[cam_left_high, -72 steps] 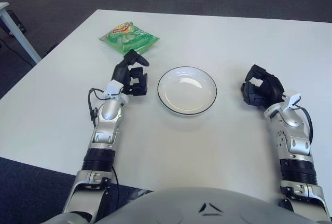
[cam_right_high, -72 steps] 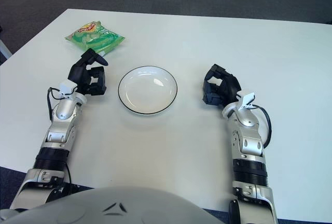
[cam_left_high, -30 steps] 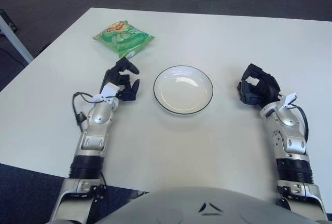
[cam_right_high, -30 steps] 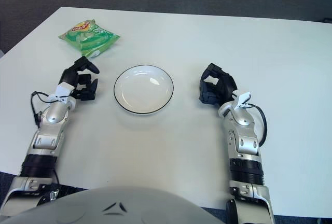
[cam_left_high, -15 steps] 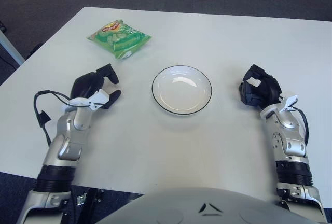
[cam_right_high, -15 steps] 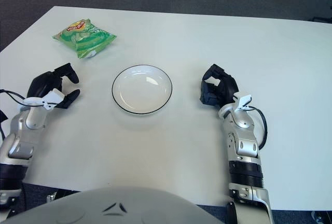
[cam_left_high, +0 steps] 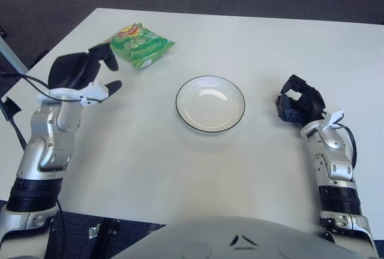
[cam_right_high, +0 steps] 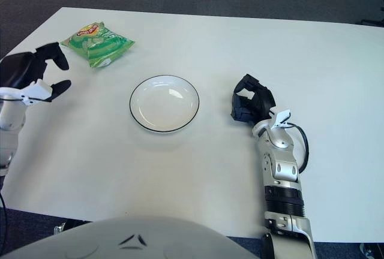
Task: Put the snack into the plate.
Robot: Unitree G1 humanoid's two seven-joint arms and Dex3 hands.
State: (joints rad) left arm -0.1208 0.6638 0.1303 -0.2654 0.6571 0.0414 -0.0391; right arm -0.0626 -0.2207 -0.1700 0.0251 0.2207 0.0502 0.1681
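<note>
- I see the green crinkled snack bag [cam_left_high: 140,43] lying flat on the white table [cam_left_high: 198,169], toward its far left corner, well apart from the plate.
- The round white plate with a thin dark rim [cam_left_high: 210,104] sits mid-table with nothing in it.
- My left hand [cam_left_high: 81,74] is raised just left of and nearer than the bag, fingers spread and relaxed, grasping nothing; I cannot tell how high above the table it is.
- In the right eye view the left arm is cut off by the picture's edge.
- My right hand [cam_left_high: 299,104] shows right of the plate, dark fingers curled inward around nothing.
</note>
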